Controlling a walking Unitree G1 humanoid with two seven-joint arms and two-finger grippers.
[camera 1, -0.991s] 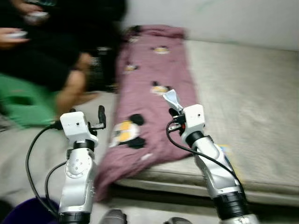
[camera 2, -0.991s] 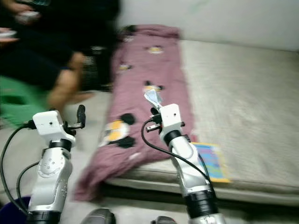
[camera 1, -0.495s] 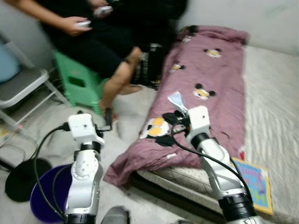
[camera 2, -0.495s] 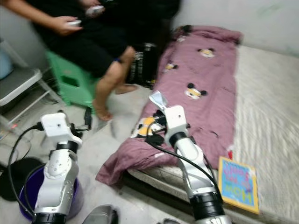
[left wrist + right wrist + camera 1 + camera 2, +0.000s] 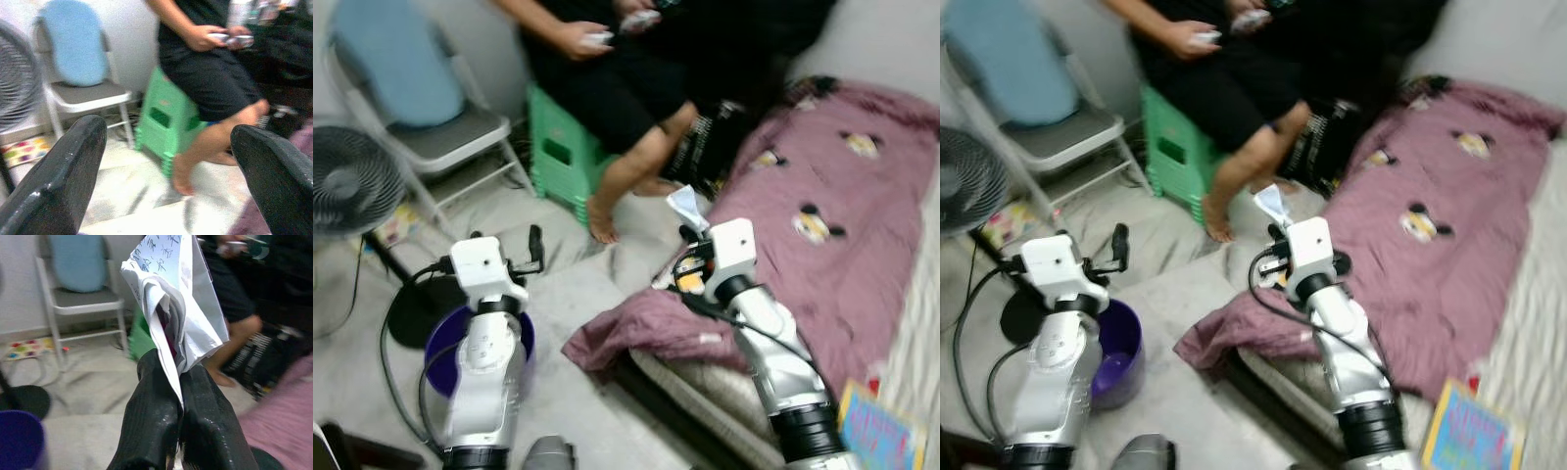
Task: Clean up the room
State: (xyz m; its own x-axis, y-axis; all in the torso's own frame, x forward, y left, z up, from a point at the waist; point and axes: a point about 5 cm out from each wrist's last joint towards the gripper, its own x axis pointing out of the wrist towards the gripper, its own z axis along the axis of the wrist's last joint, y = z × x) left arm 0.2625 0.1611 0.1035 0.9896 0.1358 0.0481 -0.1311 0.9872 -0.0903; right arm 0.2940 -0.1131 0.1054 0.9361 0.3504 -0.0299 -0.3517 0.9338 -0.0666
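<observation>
a home bedroom: floor mattress (image 5: 724,392), cartoon blanket (image 5: 842,245), folding chair (image 5: 440,137).

person (image 5: 646,69): cut off at 12 o'clock | fan (image 5: 347,181): cut at 9 o'clock, blurred | book (image 5: 881,436): cut off at 5 o'clock

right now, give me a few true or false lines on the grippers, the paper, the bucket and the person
1. The right gripper is shut on a folded paper wrapper. True.
2. The left gripper holds a cup. False: its fingers are spread apart with nothing between them.
3. A purple bucket stands on the floor by the left arm. True.
4. The person sits on a grey folding chair. False: the person sits on a green stool; the chair stands beside it.
5. The purple blanket lies folded inside the bucket. False: it is spread over the mattress, one end hanging toward the floor.
</observation>
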